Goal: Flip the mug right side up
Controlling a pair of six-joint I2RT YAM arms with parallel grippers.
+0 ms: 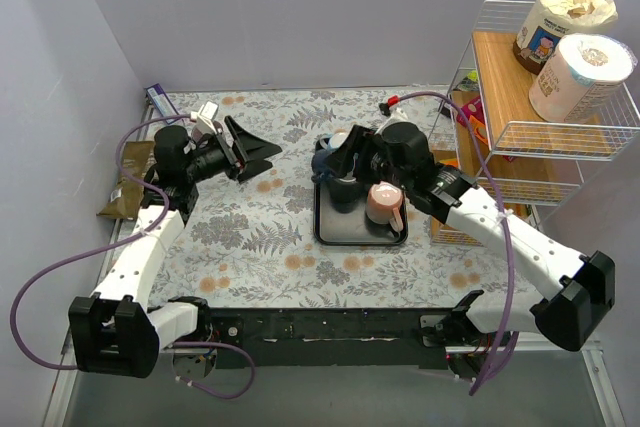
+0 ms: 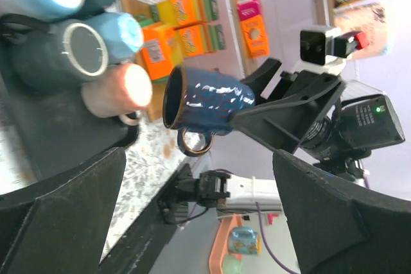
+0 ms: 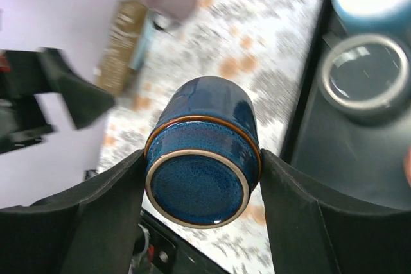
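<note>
The blue mug [image 3: 204, 126] is up in the air, lying on its side. Your right fingers [image 3: 202, 181] pinch it around its round wall, close to its bottom, with one finger on each side. It hangs over the counter [image 1: 250, 237], just beside the left edge of the black tray [image 1: 330, 237]. Its flat bottom faces the right wrist camera and its open mouth points away. I think you are about halfway there: the mug is not upside down, but it is not standing up yet.

The handle [image 2: 192, 140] sticks out where no finger touches it. That is good, because the fingers press on the smooth wall. A pink mug [image 1: 383, 202] and some other mugs crowd the tray, so holding the blue one out to the side gives you room to turn it.

Your right arm reaches from its base across the tray. Its wrist is turned so that the mug points sideways, toward the other arm. Your left arm is bent at the far left of the counter. The left fingers [image 1: 268, 159] are spread wide, hold nothing, and aim at the mug from well apart. I guess they are coming in to grab it.

Next, you need to close the left fingers on the mug, then let go with the right ones.
</note>
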